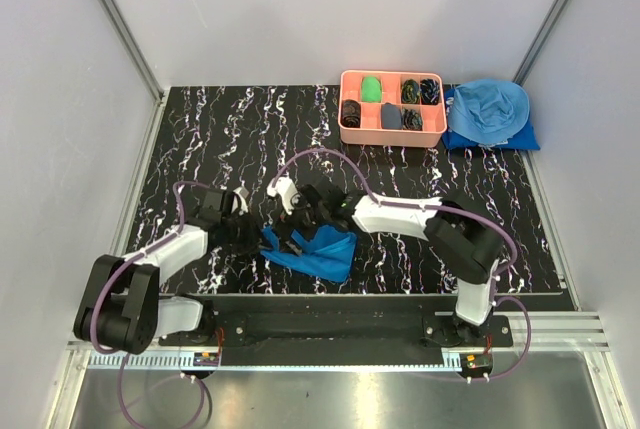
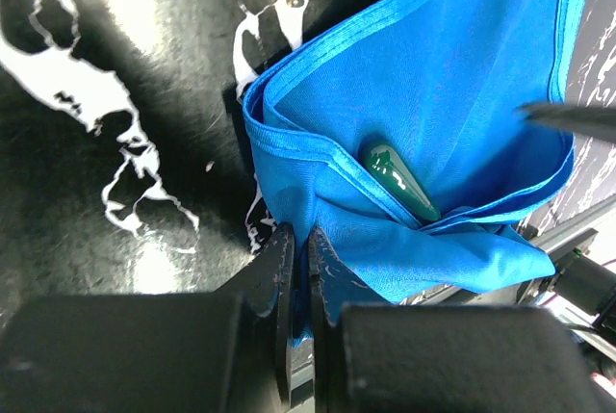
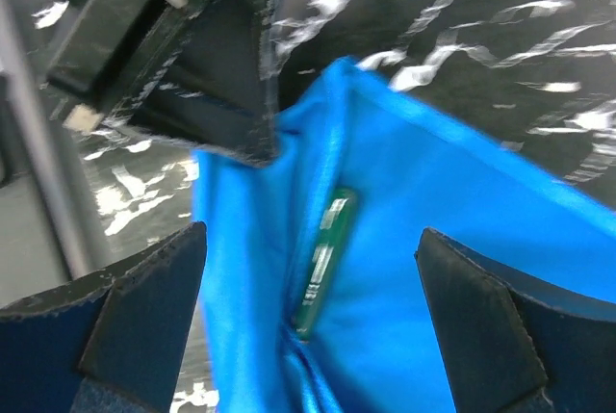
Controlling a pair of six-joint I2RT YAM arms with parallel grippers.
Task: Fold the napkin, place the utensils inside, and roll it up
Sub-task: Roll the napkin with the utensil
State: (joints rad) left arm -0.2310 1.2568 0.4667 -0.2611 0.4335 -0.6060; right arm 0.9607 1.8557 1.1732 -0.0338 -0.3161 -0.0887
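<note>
The napkin (image 1: 318, 249), pinched in the black left jaws and lying between the black right jaws, is plain royal blue, with a stitched hem of the same blue. A glossy dark green handle (image 2: 399, 180) shows in its fold. Under both jaws the counter (image 1: 220, 129) is black with white marble veins. Far beyond the jaws are a salmon-pink tray (image 1: 392, 136) and a sky-blue cloth (image 1: 487, 109).
</note>
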